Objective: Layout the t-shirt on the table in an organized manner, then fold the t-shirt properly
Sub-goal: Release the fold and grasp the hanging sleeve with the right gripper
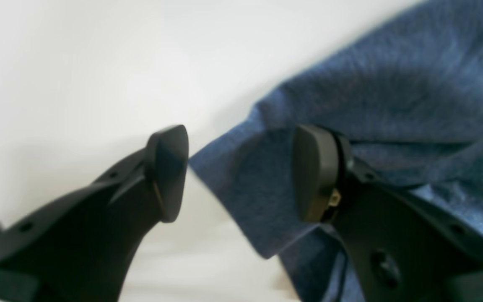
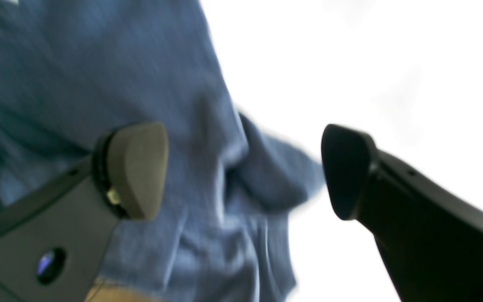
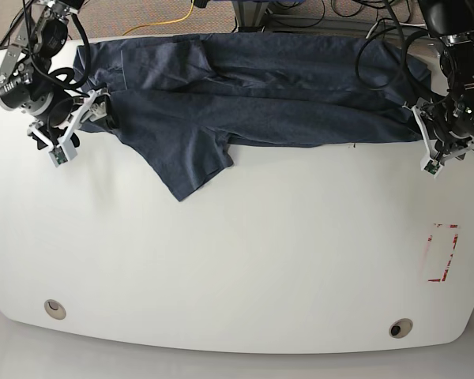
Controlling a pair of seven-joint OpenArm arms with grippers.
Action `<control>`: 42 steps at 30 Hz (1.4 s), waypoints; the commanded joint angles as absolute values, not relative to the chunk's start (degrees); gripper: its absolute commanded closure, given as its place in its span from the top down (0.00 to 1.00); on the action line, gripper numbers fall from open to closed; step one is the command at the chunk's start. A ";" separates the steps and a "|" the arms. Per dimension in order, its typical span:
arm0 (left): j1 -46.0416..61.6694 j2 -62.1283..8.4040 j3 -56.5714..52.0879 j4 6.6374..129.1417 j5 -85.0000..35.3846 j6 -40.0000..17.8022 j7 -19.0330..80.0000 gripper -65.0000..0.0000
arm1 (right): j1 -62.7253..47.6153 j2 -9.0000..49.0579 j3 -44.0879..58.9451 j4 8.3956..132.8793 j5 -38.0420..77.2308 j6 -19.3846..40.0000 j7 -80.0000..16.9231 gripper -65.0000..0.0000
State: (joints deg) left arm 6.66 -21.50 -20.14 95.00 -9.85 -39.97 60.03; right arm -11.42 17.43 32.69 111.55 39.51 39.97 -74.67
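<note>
Lying across the bench (image 3: 245, 260) at twelve o'clock: navy t-shirt (image 3: 245, 103), one sleeve pointing toward seven. Flanking its ends: right pincer (image 3: 77, 130) at ten, left pincer (image 3: 436, 142) at two, both released, gripping nothing.

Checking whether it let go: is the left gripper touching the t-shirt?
No. In the left wrist view the left gripper stands open above the t-shirt edge.

The t-shirt (image 3: 245, 95) is blurred in both wrist views, its far hem hidden past the worktop's (image 3: 237, 260) far edge.
</note>
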 commanded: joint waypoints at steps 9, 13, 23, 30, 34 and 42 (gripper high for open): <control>6.02 -22.55 -20.62 102.02 -9.98 -40.00 59.30 0.56 | 2.24 13.41 30.02 95.69 40.40 40.00 -73.27 0.84; 6.02 -23.96 -20.79 103.08 -10.07 -40.00 59.30 0.56 | 4.62 13.23 26.95 90.51 40.40 40.00 -70.46 0.84; 5.93 -24.84 -24.48 103.34 -10.24 -40.00 59.30 0.56 | 6.11 13.05 18.86 83.65 40.40 40.00 -65.10 0.84; 5.93 -24.84 -25.01 103.34 -10.33 -40.00 59.21 0.56 | 6.11 13.05 14.46 79.43 40.40 40.00 -61.58 0.84; 5.93 -24.84 -25.01 103.34 -10.33 -40.00 59.21 0.56 | 6.02 12.97 12.70 78.99 40.40 40.00 -60.53 0.84; 5.93 -24.66 -25.01 103.34 -10.33 -40.00 59.21 0.56 | 6.11 12.97 12.35 78.99 40.48 40.00 -60.53 0.84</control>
State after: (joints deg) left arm 6.63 -23.70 -24.71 102.37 -10.31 -40.14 60.01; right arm 5.06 12.36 12.27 78.30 39.75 39.94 -60.62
